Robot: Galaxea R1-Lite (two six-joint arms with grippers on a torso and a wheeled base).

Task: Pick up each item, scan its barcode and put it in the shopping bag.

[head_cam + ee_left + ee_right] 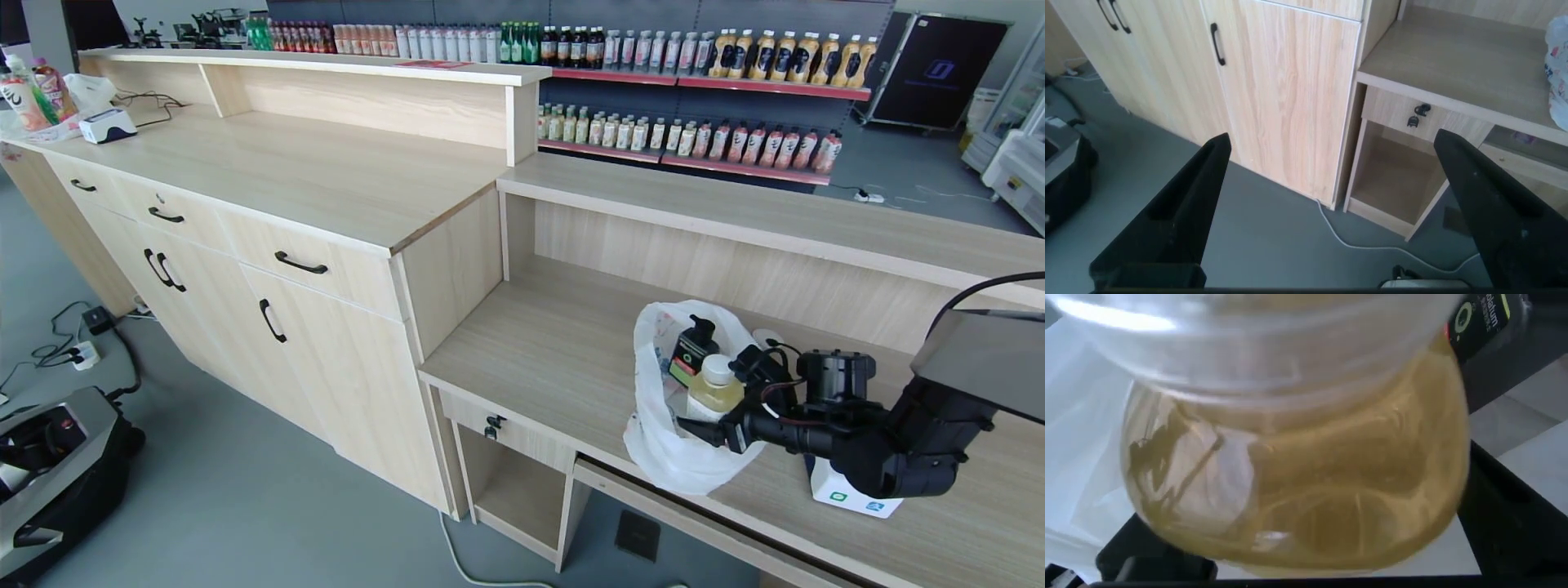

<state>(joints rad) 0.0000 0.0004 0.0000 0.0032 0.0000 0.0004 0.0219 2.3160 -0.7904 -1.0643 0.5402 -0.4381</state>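
A bottle of yellow liquid [715, 390] with a white cap stands upright in the mouth of the white shopping bag [663, 445] on the low desk. My right gripper [722, 398] is open around it, one finger on each side. In the right wrist view the bottle [1290, 457] sits close between the dark fingers [1150, 554]. A black bottle [692, 348] lies in the bag behind it, its label [1490, 327] also in sight. My left gripper [1331, 220] hangs open over the grey floor, facing the cabinet doors.
A white scanner box [849, 494] sits on the desk [555, 351] under my right arm. A taller counter [310, 171] with drawers stands to the left, with bottles [33, 94] at its far end. Drink shelves [694, 82] line the back. Cables [57, 343] lie on the floor.
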